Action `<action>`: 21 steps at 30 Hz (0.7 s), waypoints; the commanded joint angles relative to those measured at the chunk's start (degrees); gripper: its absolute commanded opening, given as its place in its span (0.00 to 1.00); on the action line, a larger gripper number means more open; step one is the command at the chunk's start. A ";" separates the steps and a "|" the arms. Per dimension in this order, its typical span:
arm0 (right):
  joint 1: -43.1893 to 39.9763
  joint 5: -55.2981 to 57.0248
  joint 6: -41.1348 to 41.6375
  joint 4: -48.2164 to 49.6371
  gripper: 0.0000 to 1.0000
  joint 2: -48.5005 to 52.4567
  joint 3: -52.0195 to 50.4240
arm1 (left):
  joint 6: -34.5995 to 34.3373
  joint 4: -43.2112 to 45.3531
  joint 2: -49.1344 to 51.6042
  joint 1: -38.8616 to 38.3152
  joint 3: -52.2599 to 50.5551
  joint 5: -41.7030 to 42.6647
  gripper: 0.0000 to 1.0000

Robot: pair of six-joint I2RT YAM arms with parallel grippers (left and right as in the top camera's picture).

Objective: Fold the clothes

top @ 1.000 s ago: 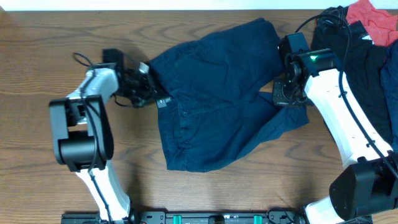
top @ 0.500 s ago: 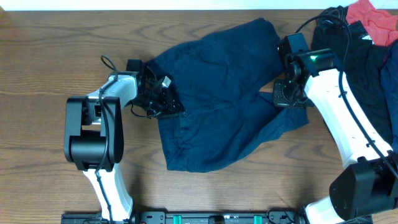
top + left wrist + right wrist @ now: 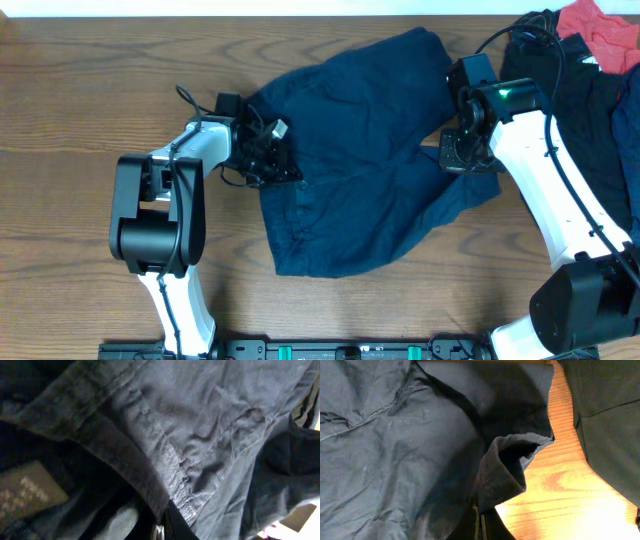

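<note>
Navy shorts (image 3: 360, 200) spread mid-table, left gripper (image 3: 277, 160) jaws clamped on waistband (image 3: 125, 467) at left, right gripper (image 3: 452, 155) jaws clamped on leg hem (image 3: 506, 472) at right

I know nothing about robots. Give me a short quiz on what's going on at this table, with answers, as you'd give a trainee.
1. True or false: the left gripper is shut on the waistband end of the navy shorts.
2. What does the right gripper hold? A: a leg hem of the shorts. B: a black garment. C: nothing.
3. Fill the gap: the red cloth lies on the robot's ___ side.

Key: 1 true; 2 A; 3 right.
</note>
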 commanded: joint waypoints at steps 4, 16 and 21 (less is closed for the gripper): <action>0.63 0.70 0.72 -0.55 0.01 0.09 -0.04 | 6.40 -11.10 -2.10 7.17 1.84 -2.01 0.06; 0.44 4.26 6.93 -3.37 0.01 0.09 -0.04 | 8.57 -15.13 -2.67 17.25 3.72 -4.24 0.06; 0.28 4.33 6.91 -4.26 0.01 0.09 -0.04 | 9.97 -15.54 -2.67 17.40 3.72 -4.59 0.06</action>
